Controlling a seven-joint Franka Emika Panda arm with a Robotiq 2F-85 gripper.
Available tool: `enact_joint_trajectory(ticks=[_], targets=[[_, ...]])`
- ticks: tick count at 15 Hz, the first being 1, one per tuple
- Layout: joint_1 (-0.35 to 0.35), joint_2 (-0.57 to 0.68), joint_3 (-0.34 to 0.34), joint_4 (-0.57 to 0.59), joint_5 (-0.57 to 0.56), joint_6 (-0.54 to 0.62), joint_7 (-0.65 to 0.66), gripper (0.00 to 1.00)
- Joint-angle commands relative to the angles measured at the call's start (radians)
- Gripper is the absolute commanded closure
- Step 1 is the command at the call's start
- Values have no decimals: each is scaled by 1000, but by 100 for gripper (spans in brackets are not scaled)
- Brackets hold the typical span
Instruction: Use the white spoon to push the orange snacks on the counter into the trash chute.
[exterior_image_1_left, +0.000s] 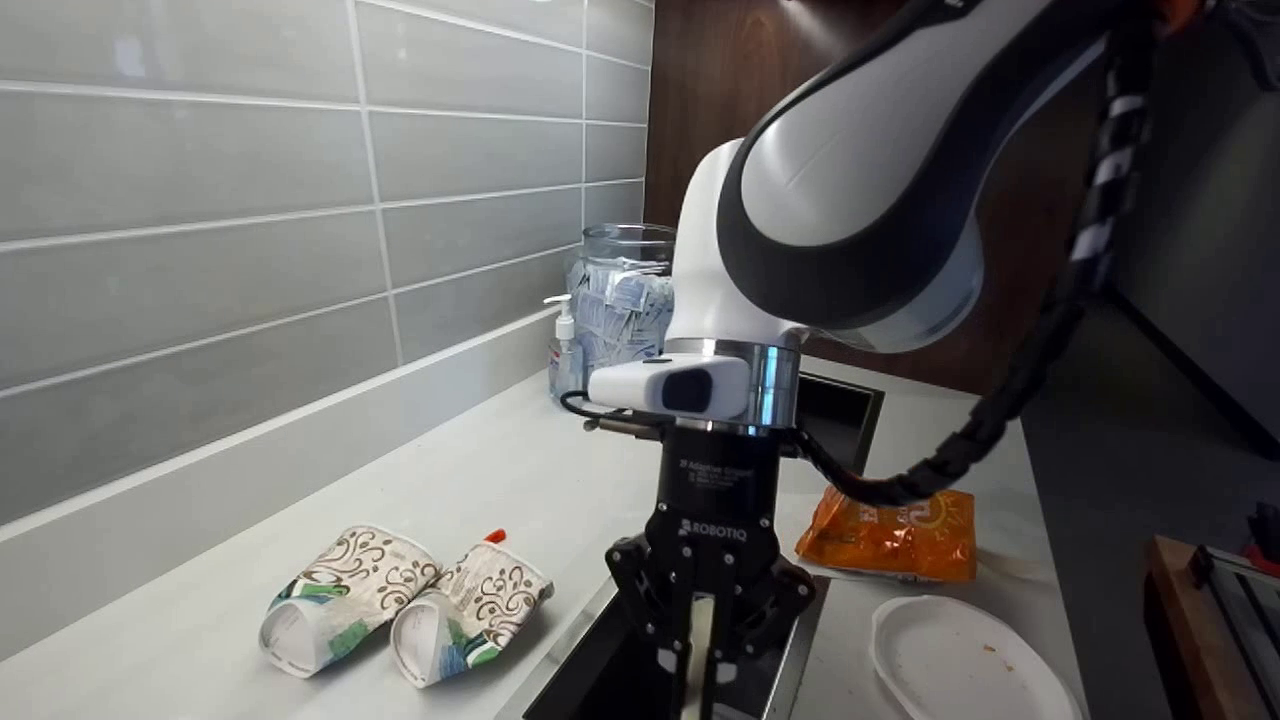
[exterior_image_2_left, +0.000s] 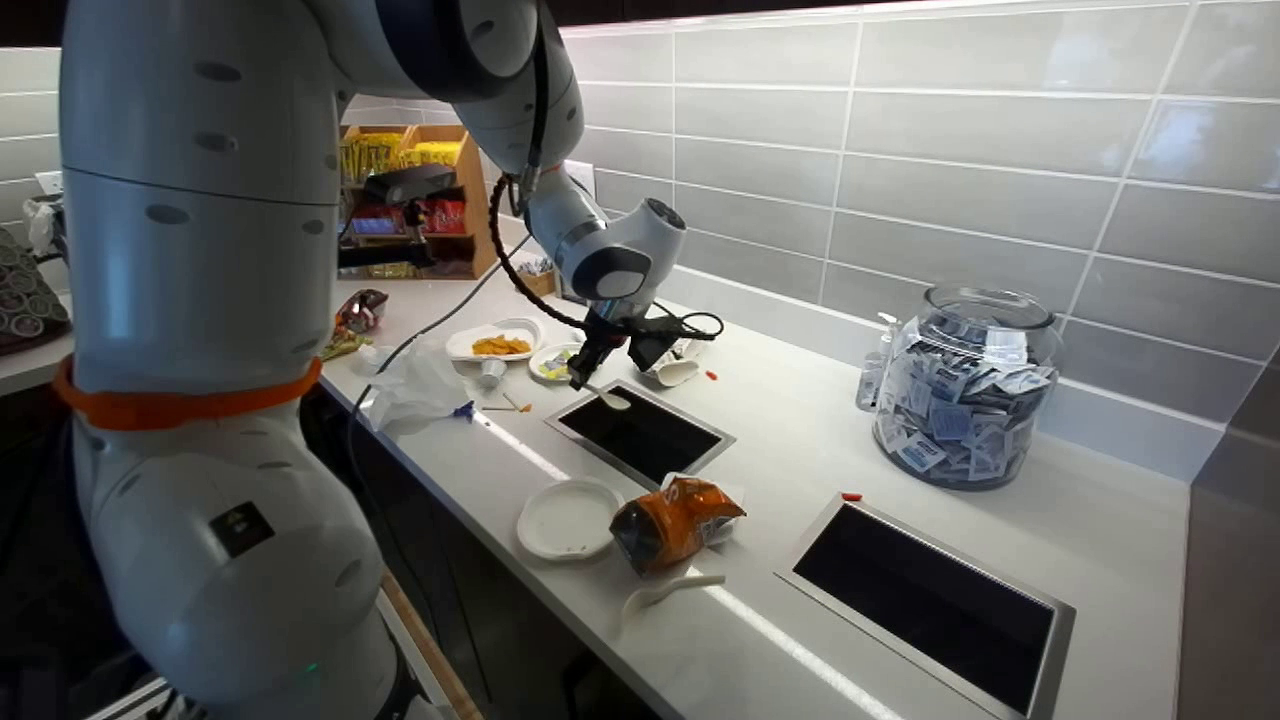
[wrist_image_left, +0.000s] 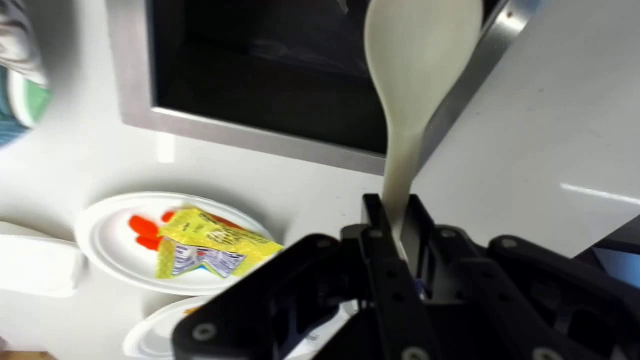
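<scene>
My gripper (exterior_image_1_left: 697, 655) is shut on the handle of the white spoon (wrist_image_left: 420, 65); the gripper (wrist_image_left: 393, 200) also shows in the wrist view. The spoon (exterior_image_2_left: 612, 400) points its bowl over the dark opening of the trash chute, whose metal rim (wrist_image_left: 260, 142) lies below; that rim also shows in an exterior view (exterior_image_2_left: 600, 452). The orange snack bag (exterior_image_1_left: 890, 540) lies on the counter (exterior_image_2_left: 790, 420) beyond the chute; it also shows in an exterior view (exterior_image_2_left: 680, 520). A small red-orange piece (exterior_image_2_left: 711, 375) lies on the counter beside the chute, and another piece (exterior_image_2_left: 851, 496) lies farther off.
A round white plate (exterior_image_2_left: 570, 520) and a second white spoon (exterior_image_2_left: 670, 592) lie by the bag. A second dark opening (exterior_image_2_left: 930, 600) is near a glass jar (exterior_image_2_left: 965, 400). Two crumpled patterned cups (exterior_image_1_left: 350, 600) lie beside the chute. An oval plate (wrist_image_left: 110, 250) holds a yellow wrapper.
</scene>
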Motion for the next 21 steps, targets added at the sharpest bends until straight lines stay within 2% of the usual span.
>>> enact_joint_trajectory(ticks=[1, 7, 12, 16, 17, 18, 21], targets=[[-2, -3, -18, 14, 19, 113, 110, 97], [-20, 20, -72, 38, -34, 290, 372, 97], [-38, 46, -133, 32, -171, 426, 659, 97], [-51, 77, -185, 39, -286, 447, 929, 97], [6, 81, -252, 44, -262, 442, 961, 97], [-47, 88, -214, 43, -332, 444, 1056, 97], [-52, 97, -237, 44, -414, 432, 1223, 97]])
